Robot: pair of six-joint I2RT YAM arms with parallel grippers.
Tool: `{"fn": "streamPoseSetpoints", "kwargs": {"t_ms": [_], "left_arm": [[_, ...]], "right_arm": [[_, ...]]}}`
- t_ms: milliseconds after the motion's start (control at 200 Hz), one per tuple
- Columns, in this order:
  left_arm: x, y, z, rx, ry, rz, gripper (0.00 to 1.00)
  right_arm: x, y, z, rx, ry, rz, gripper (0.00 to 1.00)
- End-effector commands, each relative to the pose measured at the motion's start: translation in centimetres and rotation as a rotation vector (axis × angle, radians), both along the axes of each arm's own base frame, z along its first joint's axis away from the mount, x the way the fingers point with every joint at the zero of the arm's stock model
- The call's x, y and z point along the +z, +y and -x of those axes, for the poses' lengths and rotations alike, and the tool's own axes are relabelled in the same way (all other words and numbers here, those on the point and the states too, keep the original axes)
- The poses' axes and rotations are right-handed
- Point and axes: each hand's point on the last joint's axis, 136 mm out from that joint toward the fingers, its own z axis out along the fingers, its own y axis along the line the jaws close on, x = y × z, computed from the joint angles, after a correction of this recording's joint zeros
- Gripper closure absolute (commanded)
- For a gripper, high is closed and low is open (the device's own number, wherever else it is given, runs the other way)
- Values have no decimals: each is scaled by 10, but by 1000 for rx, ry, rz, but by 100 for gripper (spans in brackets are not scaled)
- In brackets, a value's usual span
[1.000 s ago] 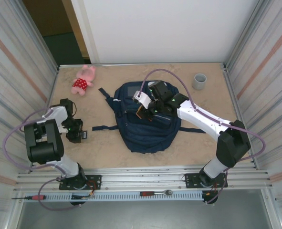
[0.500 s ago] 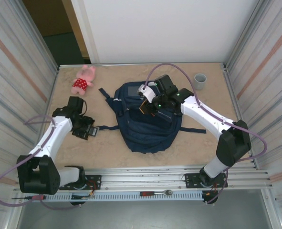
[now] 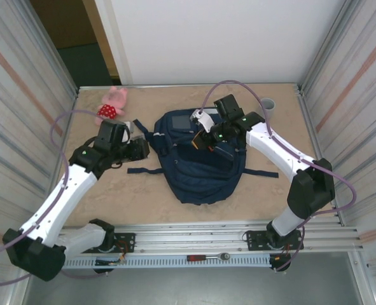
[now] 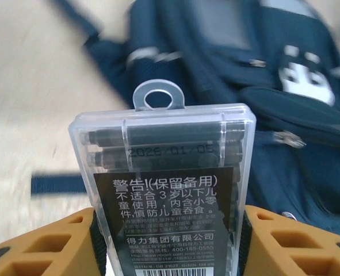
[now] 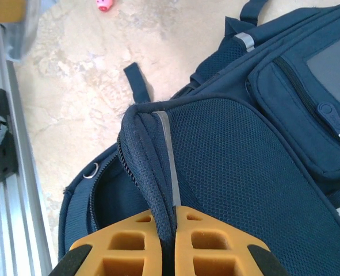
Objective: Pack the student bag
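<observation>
Left wrist: labelled clear plastic cartridge case (image 4: 164,149) is held by left gripper (image 4: 167,244); right wrist: navy fabric backpack (image 5: 239,161), mesh flap pinched by right gripper (image 5: 167,233).

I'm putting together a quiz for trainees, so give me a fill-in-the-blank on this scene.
Of left gripper and right gripper, the clear cartridge case is in the ____ one. A fold of the student bag is pinched by the ____ one. The plush toy is coloured ____.
Missing: left, right, pink.
</observation>
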Motion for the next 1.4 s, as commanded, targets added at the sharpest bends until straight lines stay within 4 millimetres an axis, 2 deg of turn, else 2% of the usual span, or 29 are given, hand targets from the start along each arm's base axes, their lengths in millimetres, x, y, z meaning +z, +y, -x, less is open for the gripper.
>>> {"fn": "streamPoseSetpoints", "kwargs": {"t_ms": [0, 135, 306, 556, 807, 972, 1092, 1243, 1398], "left_arm": [[37, -37, 15, -472, -276, -82, 59], [42, -57, 40, -802, -405, -163, 63], [32, -85, 58, -1117, -512, -312, 66], [12, -147, 56, -1417, -608, -561, 67], [10, -192, 25, -1457, -758, -670, 67], [-4, -210, 5, -1438, -796, -817, 68], [-21, -216, 2, -1472, -775, -846, 67], [-53, -212, 8, -1520, -683, -844, 63], [-68, -203, 33, -1578, -609, -746, 63]], "right_arm": [[39, 0, -2, 16, -24, -89, 100], [40, -4, -1, 39, 8, -85, 100], [42, -5, 4, 83, 42, -71, 100], [50, 5, 14, 164, 80, -117, 100], [51, 8, 16, 187, 86, -120, 100], [51, 12, 19, 201, 96, -131, 100], [51, 12, 19, 203, 100, -132, 100], [54, 13, 19, 207, 92, -142, 100], [57, 6, 4, 137, 98, -153, 100]]}}
